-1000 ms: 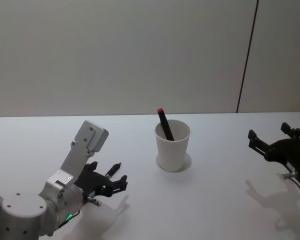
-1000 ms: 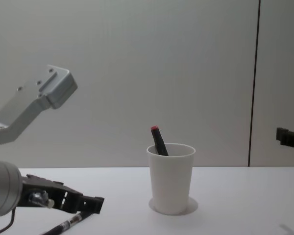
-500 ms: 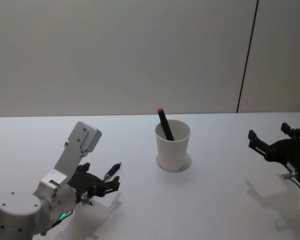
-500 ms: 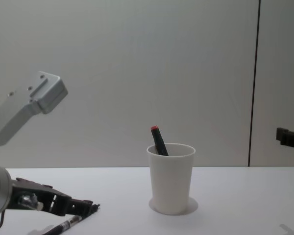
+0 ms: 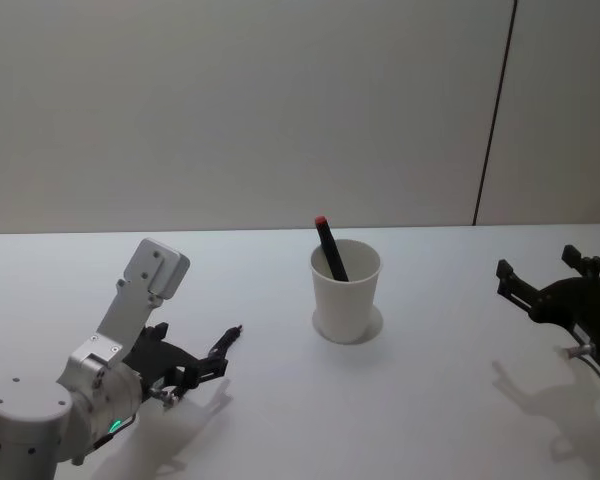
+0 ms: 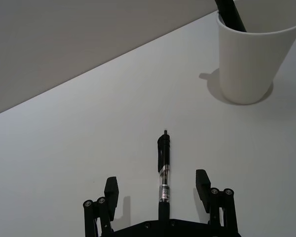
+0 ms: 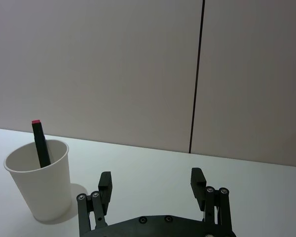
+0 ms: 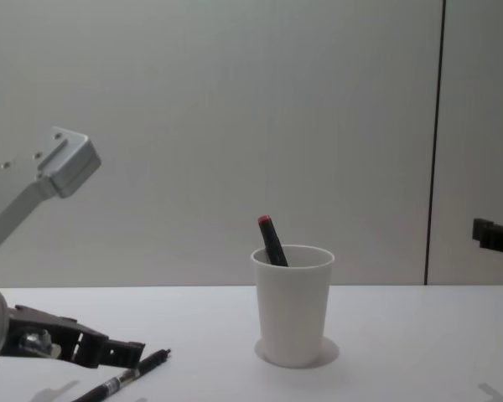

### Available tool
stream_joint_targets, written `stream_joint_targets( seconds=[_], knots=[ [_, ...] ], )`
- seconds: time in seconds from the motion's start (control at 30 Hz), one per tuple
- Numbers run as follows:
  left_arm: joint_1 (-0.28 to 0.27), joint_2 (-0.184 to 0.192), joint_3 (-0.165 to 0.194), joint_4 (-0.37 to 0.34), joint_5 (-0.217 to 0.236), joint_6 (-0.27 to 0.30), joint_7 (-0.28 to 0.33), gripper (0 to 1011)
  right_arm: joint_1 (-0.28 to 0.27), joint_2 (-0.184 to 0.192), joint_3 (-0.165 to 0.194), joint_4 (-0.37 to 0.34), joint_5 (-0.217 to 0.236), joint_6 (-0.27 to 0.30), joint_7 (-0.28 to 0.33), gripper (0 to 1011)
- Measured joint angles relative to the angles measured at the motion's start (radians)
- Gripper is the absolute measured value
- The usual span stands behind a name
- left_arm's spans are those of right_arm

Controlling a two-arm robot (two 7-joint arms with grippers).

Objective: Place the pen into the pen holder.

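The pen (image 6: 163, 168), black with a clear barrel section, lies flat on the white table (image 5: 430, 400), its button end pointing toward the back; it also appears as the pen (image 5: 226, 340) and the pen (image 8: 130, 373). My left gripper (image 6: 157, 181) is open and low over the table, its fingers on either side of the pen's barrel without touching it. The pen holder (image 5: 345, 290) is a white paper cup standing upright at mid table. A black marker with a red cap (image 5: 327, 248) leans inside it. My right gripper (image 5: 537, 262) hangs open at the far right.
A grey wall with a dark vertical seam (image 5: 492, 110) closes the back of the table. The left arm's grey wrist block (image 8: 54, 163) rises above the table at the left. Bare tabletop lies between the pen and the cup (image 8: 292, 306).
My left gripper has drawn back toward the robot and to the left, uncovering more of the pen. The pen, the cup and the right arm have stayed put.
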Motion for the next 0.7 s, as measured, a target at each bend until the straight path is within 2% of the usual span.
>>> stream_joint_targets(
  seconds=[0.27, 0.7],
  knots=[
    [-0.006, -0.001, -0.002, 0.023, 0.011, -0.003, -0.021, 1003, 0.000, 0.000, 0.000, 0.000, 0.000, 0.000, 0.000, 1002],
    [-0.024, 0.006, -0.002, 0.054, 0.061, 0.006, -0.106, 1003, 0.000, 0.000, 0.000, 0.000, 0.000, 0.000, 0.000, 1002]
  ],
)
